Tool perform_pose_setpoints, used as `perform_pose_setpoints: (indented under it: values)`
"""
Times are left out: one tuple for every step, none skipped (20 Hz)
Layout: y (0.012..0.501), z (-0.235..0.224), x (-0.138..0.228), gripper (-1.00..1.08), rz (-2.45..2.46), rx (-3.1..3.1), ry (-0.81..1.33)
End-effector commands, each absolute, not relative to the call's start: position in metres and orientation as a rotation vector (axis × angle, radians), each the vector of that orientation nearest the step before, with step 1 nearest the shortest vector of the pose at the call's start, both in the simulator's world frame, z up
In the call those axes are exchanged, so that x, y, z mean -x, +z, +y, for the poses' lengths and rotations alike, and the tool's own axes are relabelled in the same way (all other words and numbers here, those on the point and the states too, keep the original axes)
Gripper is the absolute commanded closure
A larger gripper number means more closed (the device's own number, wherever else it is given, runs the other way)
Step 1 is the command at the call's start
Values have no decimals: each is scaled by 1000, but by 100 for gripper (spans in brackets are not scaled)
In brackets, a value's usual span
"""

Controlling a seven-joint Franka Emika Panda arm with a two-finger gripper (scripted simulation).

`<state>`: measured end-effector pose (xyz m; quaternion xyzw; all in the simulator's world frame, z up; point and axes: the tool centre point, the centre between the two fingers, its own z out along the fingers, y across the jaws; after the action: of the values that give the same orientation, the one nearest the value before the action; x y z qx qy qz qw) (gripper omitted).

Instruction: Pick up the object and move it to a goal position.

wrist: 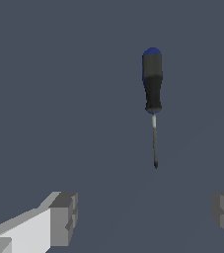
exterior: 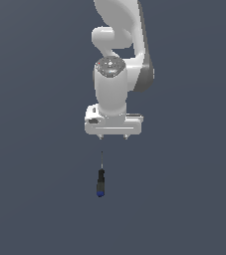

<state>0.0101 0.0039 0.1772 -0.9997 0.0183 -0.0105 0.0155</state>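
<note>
The object is a small screwdriver [exterior: 100, 180] with a thin shaft and a black handle ending in blue. It lies flat on the grey floor, just in front of my hand in the exterior view. In the wrist view the screwdriver [wrist: 153, 94] lies beyond my fingertips, handle pointing away. My gripper [exterior: 113, 136] hangs above the floor, pointing down. Its two fingers [wrist: 64, 217] stand wide apart and hold nothing. The gripper [wrist: 143, 215] is apart from the tool.
The white arm [exterior: 119, 45] rises behind the hand. The plain dark grey floor [exterior: 35, 199] fills the rest of both views. No goal marker shows.
</note>
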Motion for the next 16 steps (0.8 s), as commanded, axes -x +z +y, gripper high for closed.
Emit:
perform_pose_setpoints:
  values:
    - [177, 4, -10, -92, 57, 3110, -33]
    - [177, 4, -10, -92, 57, 3110, -33]
    - [178, 4, -10, -92, 55, 3111, -35]
    - [179, 4, -11, -92, 54, 3113, -37]
    - [180, 3, -11, -92, 51, 3116, -40]
    - [182, 3, -12, -92, 48, 3119, -44]
    - [184, 3, -12, -92, 44, 3123, -49]
    - [186, 2, -13, -92, 41, 3126, -53]
    - [187, 2, -13, -92, 39, 3128, -56]
    - [188, 2, -13, -92, 37, 3130, -58]
    - [188, 2, -14, -92, 36, 3131, -58]
    - [188, 2, -14, -92, 36, 3131, -58]
    - [188, 2, -14, -92, 37, 3130, -57]
    - [188, 2, -13, -92, 37, 3130, -57]
    - [188, 2, -13, -92, 37, 3130, -57]
    - [187, 2, -14, -92, 37, 3130, -57]
